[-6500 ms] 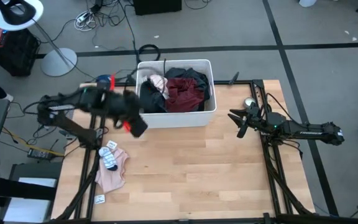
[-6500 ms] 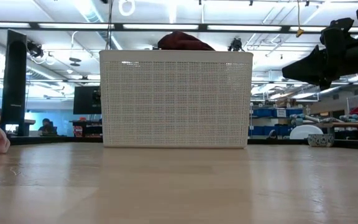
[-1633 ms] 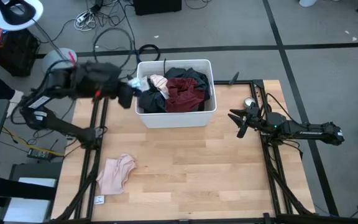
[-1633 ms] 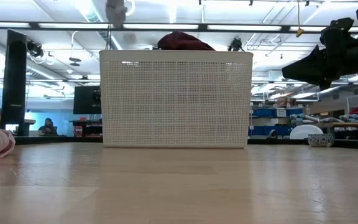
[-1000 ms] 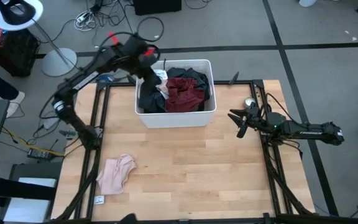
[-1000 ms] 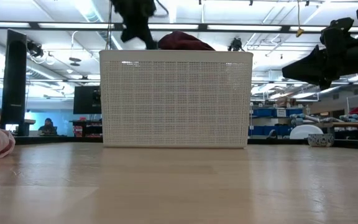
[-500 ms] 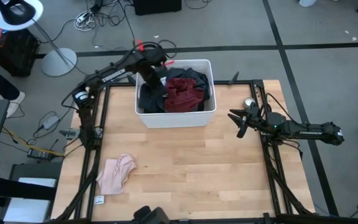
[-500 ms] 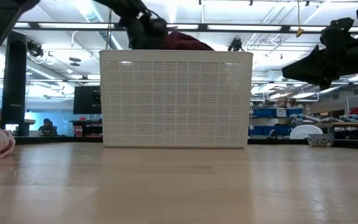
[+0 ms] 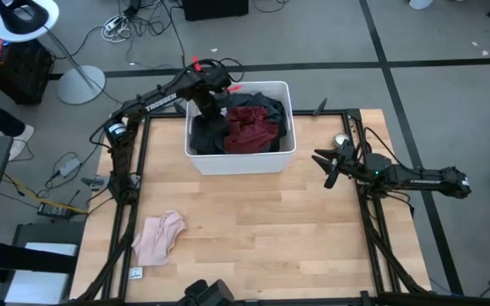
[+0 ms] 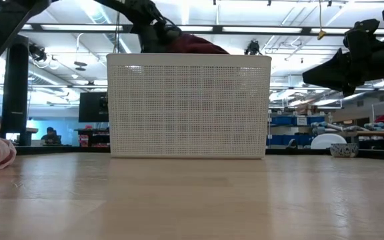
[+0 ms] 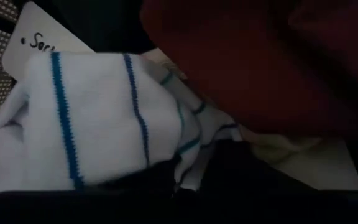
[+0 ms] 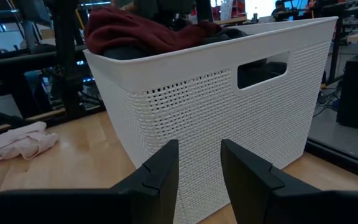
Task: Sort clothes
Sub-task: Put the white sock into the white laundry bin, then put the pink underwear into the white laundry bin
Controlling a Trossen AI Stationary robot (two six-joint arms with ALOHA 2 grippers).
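Reaching down into the white perforated plastic bin [image 9: 241,161], the left gripper [image 9: 212,102] sits over its back-left corner; its fingers are slightly parted. Right before its wrist camera lies a soft white knit sock with thin blue stripes [image 11: 98,130], bunched against a crumpled maroon fabric garment [image 9: 249,127] and black cloth [image 9: 204,136]. A dark garment [image 9: 266,104] fills the bin's back right. Out on the pale wooden table [image 9: 270,229], near the front-left corner, a limp pink garment [image 9: 157,237] lies in wrinkled folds. Well apart, at the table's right edge, the right gripper [image 12: 199,168] waits, its two dark fingers parted and empty, pointed at the bin's mesh wall.
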